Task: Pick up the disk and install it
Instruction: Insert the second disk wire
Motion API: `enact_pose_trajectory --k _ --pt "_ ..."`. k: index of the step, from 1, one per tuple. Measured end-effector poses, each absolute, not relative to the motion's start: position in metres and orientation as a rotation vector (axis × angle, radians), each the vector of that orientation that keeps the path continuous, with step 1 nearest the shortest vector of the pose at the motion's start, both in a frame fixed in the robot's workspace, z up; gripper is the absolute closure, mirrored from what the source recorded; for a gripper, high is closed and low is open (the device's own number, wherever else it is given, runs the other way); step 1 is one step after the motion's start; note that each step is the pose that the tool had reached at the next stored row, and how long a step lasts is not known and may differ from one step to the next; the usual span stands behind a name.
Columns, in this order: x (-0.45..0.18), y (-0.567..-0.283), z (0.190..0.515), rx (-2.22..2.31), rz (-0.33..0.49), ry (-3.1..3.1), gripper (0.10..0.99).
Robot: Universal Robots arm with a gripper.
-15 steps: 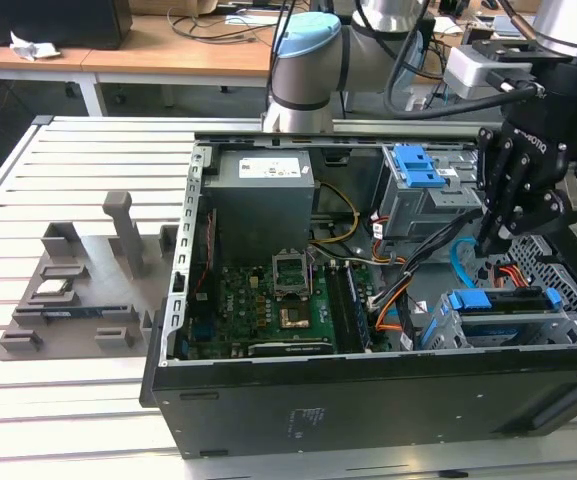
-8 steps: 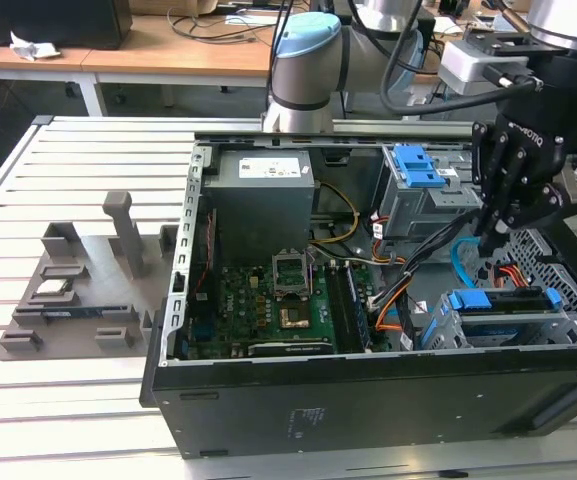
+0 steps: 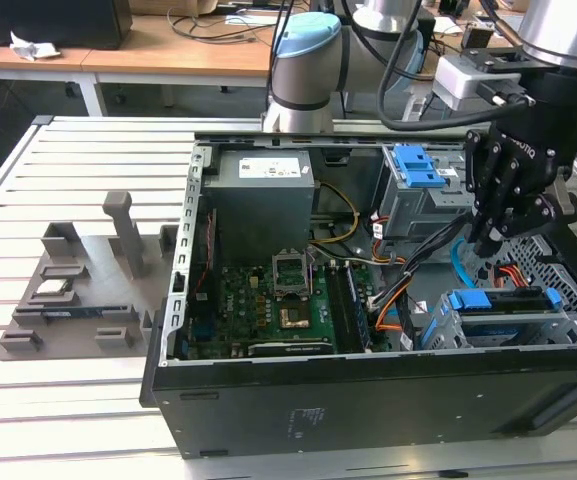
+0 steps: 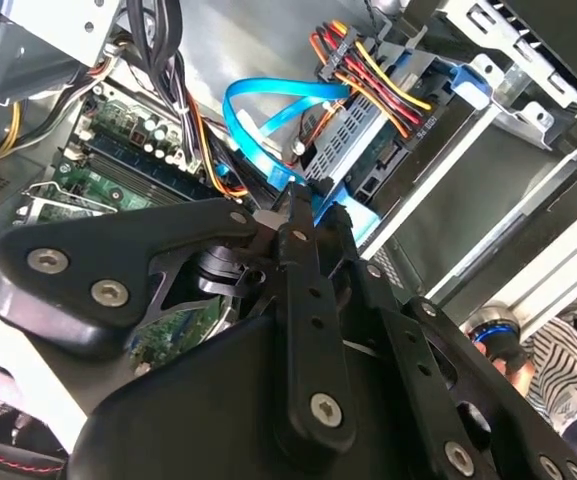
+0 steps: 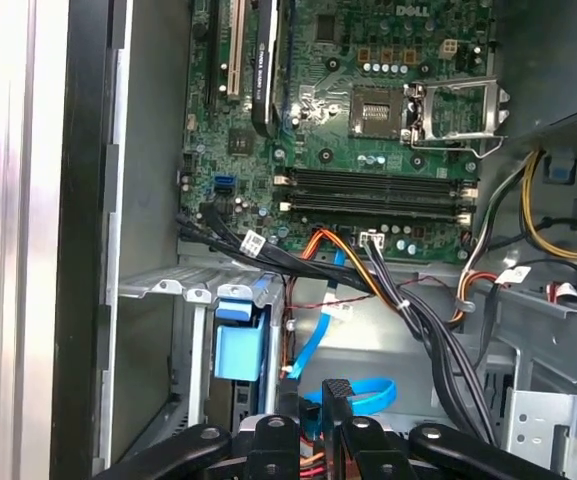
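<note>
The disk (image 3: 498, 303) stands on edge in the grey bay (image 3: 571, 322) at the case's front corner, on the exterior view's right, its blue carrier frame showing. In the second wrist view the disk (image 4: 363, 165) has red, yellow and orange wires plugged into its end. The first wrist view catches the disk's blue frame (image 5: 238, 345) inside the bay. My gripper (image 3: 490, 243) hangs just above the disk, its fingers drawn close together. A blue data cable end (image 4: 288, 182) sits right at the gripper (image 4: 290, 207); whether it is pinched is unclear. The same cable (image 5: 363, 390) loops beside the gripper (image 5: 310, 440).
The open computer case (image 3: 183, 300) lies on a slatted table. Inside are the motherboard (image 3: 268, 300), a power supply (image 3: 265, 195) and a grey drive cage with a blue latch (image 3: 418, 170). A grey parts fixture (image 3: 78, 290) sits on the exterior view's left. A striped sleeve (image 4: 568, 370) shows beyond the case.
</note>
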State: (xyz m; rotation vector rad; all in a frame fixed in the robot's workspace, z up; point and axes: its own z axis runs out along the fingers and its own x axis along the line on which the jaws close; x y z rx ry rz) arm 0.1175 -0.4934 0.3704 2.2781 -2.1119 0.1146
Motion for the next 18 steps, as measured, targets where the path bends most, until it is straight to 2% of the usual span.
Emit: enact_pose_trajectory --k 4,5,6,11,15,18 --pt "0.117 -0.494 0.370 2.278 0.118 -2.108 0.843" --pt "0.117 -0.494 0.370 2.278 0.118 -2.108 0.863" --pt "0.117 -0.494 0.370 2.278 0.118 -2.108 0.929" --pt "0.117 -0.496 0.370 2.278 0.118 -2.108 0.929" --pt "0.117 -0.516 0.369 2.278 0.120 -2.107 0.929" --pt "0.120 -0.521 0.363 2.278 0.119 -2.107 0.929"
